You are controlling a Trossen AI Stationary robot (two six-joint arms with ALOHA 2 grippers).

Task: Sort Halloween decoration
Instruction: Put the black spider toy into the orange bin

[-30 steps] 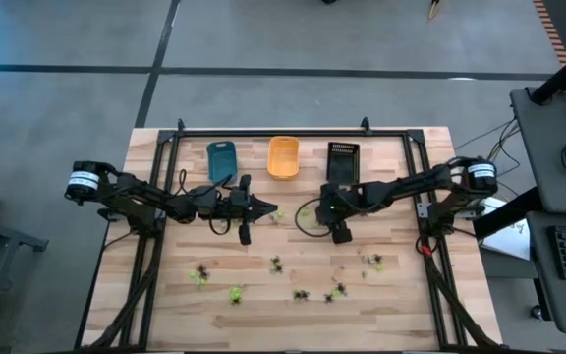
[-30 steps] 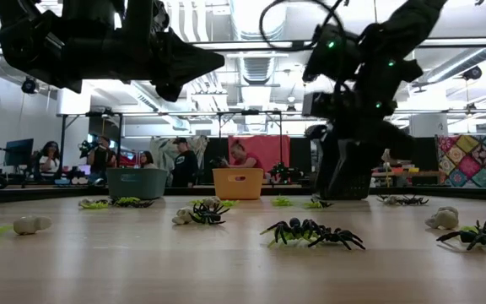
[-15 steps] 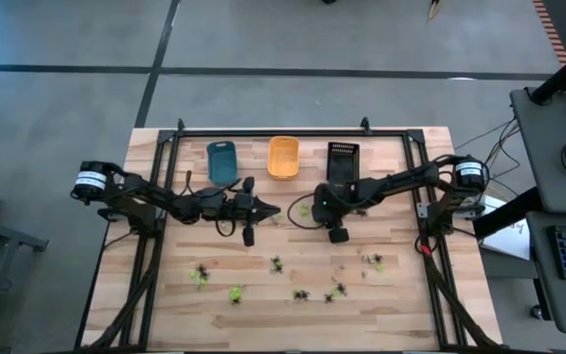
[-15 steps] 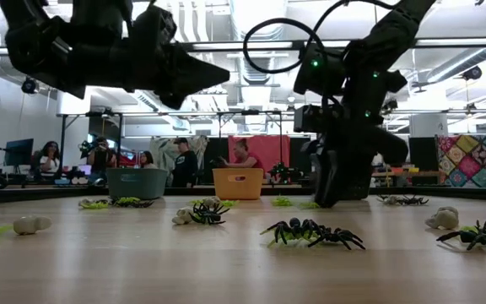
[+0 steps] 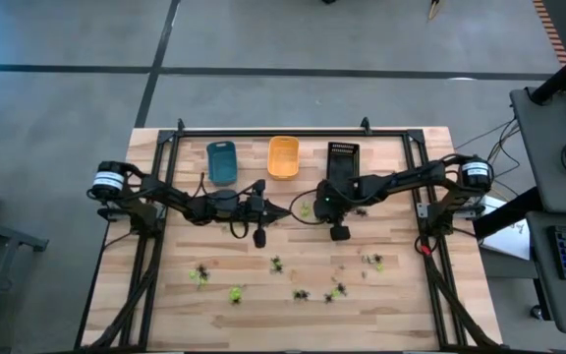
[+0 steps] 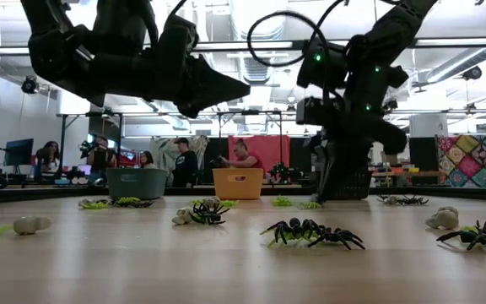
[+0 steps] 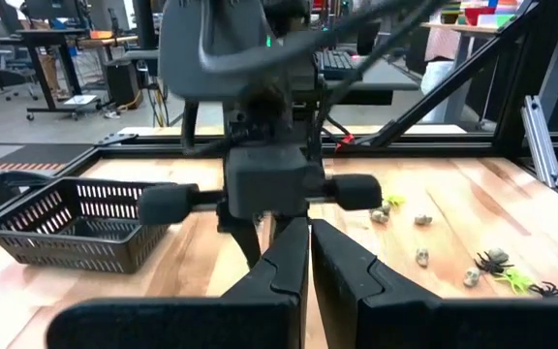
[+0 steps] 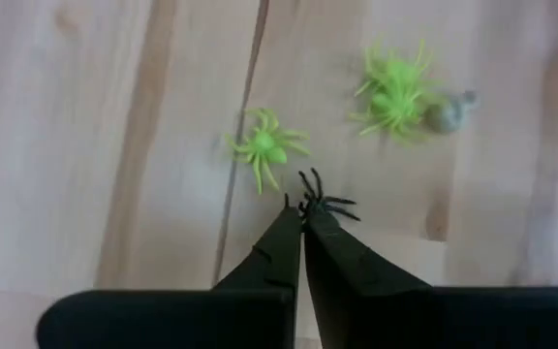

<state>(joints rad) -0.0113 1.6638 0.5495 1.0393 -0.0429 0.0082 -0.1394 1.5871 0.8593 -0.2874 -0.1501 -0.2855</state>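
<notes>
— As you scan from the left, what comes first?

— The left hand (image 5: 275, 210), fingers pressed together and holding nothing, hanging above the middle of the wooden surface (image 5: 401, 285). Just right of it the right hand (image 8: 302, 218) points down, its fingers pinched onto a black spider (image 8: 324, 205).

— Anything crowding that grip?

— Two yellow-green spiders (image 8: 264, 147) lie just beyond the black one, one of them touching a small pale figure (image 8: 446, 114). None of them touches the fingers.

— And along the far edge?

— A blue tray (image 5: 221, 161), an orange tray (image 5: 283, 156) and a black slotted tray (image 5: 342, 160), in that order. The right arm crosses the surface just in front of the black one.

— Where are the other decorations?

— Scattered along the near side: black and yellow-green spiders (image 5: 200, 274) at the left, more in the middle (image 5: 337, 290), another cluster (image 5: 373, 261) toward the right. From table height, a black pair (image 6: 314, 232) sits closest. People sit in the room behind.
</notes>
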